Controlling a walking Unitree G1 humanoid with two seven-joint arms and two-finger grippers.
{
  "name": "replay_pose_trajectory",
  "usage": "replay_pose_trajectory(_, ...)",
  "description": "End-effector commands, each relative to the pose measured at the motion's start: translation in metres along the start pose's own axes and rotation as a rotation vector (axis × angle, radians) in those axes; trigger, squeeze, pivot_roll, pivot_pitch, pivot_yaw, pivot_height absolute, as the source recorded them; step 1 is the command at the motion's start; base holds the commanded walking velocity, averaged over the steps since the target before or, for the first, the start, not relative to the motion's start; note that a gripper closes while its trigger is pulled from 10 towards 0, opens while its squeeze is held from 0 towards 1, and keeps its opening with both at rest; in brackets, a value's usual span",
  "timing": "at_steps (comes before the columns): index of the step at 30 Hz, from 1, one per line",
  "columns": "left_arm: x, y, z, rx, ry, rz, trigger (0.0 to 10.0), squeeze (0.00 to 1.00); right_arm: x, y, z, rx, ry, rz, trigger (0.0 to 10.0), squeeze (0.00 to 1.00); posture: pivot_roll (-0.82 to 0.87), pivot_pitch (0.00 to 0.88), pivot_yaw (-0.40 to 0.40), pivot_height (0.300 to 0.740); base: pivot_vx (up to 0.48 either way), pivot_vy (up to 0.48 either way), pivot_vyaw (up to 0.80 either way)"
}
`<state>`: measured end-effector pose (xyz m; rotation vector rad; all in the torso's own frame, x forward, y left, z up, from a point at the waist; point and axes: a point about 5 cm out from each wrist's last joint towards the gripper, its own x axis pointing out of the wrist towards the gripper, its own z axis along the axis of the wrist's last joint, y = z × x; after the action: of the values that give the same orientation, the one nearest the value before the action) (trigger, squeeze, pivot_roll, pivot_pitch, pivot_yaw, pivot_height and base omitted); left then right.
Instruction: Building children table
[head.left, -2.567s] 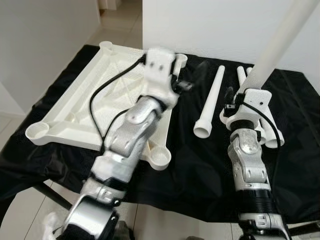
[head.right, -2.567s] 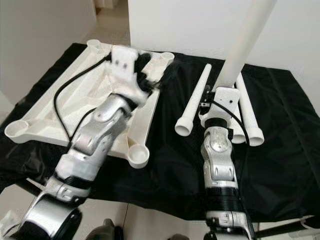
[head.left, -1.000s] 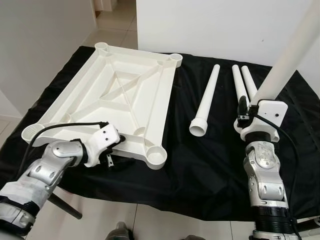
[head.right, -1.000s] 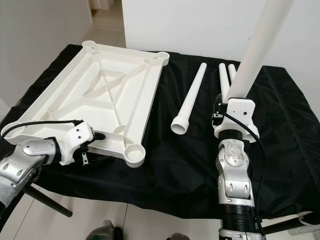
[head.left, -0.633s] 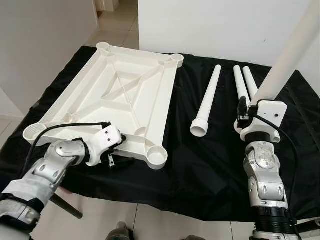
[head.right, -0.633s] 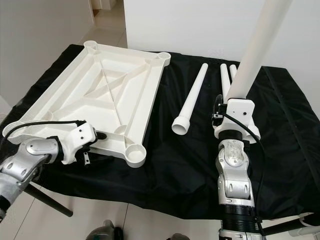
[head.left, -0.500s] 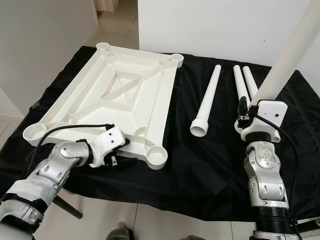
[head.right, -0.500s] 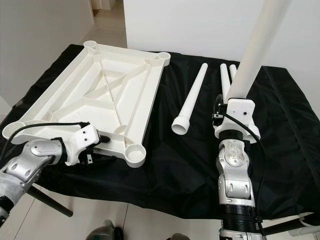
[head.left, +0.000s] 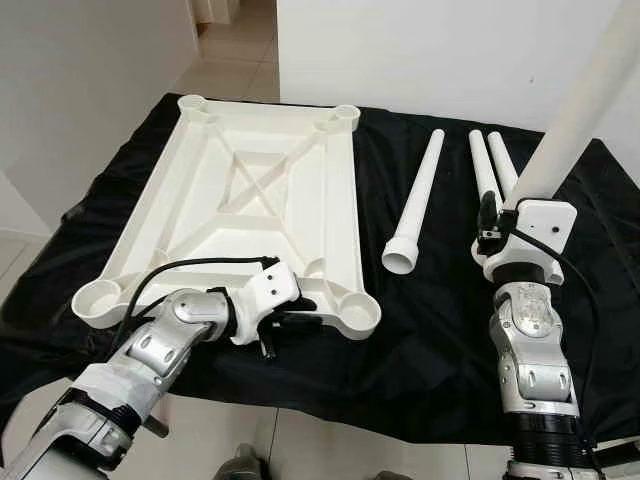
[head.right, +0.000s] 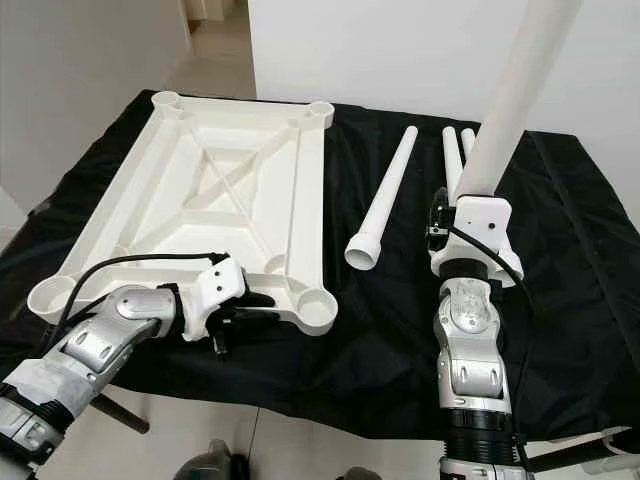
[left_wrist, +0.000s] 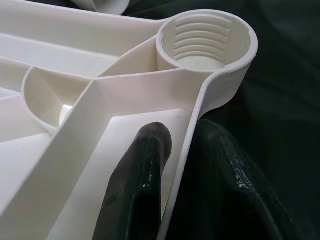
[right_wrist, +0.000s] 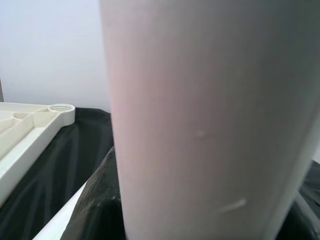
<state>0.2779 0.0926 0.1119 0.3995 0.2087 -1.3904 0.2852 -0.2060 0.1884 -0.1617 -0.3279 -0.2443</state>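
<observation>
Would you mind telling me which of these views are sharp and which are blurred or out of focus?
Left and right eye views: sharp, evenly lit, the table top and loose legs crisp. Left wrist view: threaded socket in focus, black fingers soft up close. Right wrist view: the held leg is a near, defocused blur.

tabletop (head.left: 250, 200) left, legs (head.left: 415, 205) right, on cloth (head.left: 420, 330)

Head stereo pair and two wrist cameras

Both eyes look down and forward over the worktop (head.left: 420, 320); left wrist sits close on the tabletop (left_wrist: 75, 150) rim, right wrist against the leg (right_wrist: 210, 125).
</observation>
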Motion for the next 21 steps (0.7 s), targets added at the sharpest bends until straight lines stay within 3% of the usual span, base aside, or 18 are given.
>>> replay_pose_trajectory(1, 0.011, -0.01, 0.012, 0.024, -0.054, -0.11, 0.0, 0.0, 0.0, -0.002, 0.004, -0.01, -0.013, -0.011, 10.0, 0.0, -0.02, 0.001, 0.021, 0.74, 0.0, 0.0, 0.0)
replay_pose_trajectory(7, 0.024, -0.016, 0.021, 0.004, -0.108, -0.07, 0.0, 0.0, -0.002, -0.002, 0.004, -0.014, -0.01, -0.01, 10.0, 0.0, -0.02, 0.006, 0.025, 0.74, 0.0, 0.0, 0.0)
replay_pose_trajectory(11, 0.032, -0.013, 0.025, -0.035, -0.146, 0.054, 0.0, 0.0, -0.003, -0.002, 0.004, -0.018, -0.009, -0.011, 10.0, 0.0, -0.02, 0.009, 0.024, 0.74, 0.0, 0.0, 0.0)
replay_pose_trajectory(13, 0.036, -0.011, 0.027, -0.069, -0.173, 0.134, 3.8, 0.0, -0.003, -0.002, 0.003, -0.016, -0.006, -0.01, 10.0, 0.0, -0.02, 0.009, 0.022, 0.74, 0.0, 0.0, 0.0)
replay_pose_trajectory(15, 0.037, -0.01, 0.028, -0.088, -0.185, 0.163, 3.8, 0.0, -0.004, -0.002, 0.003, -0.015, -0.004, -0.008, 10.0, 0.0, -0.02, 0.009, 0.022, 0.74, 0.0, 0.0, 0.0)
replay_pose_trajectory(16, 0.039, -0.008, 0.029, -0.08, -0.185, 0.201, 10.0, 0.0, -0.004, -0.001, 0.002, -0.013, -0.002, -0.005, 10.0, 0.0, -0.02, 0.009, 0.016, 0.74, 0.0, 0.0, 0.0)
replay_pose_trajectory(21, 0.045, 0.0, 0.032, -0.098, -0.177, 0.309, 10.0, 0.0, -0.004, 0.004, 0.001, -0.007, 0.003, 0.028, 10.0, 0.0, -0.02, 0.006, 0.01, 0.74, 0.0, 0.0, 0.0)
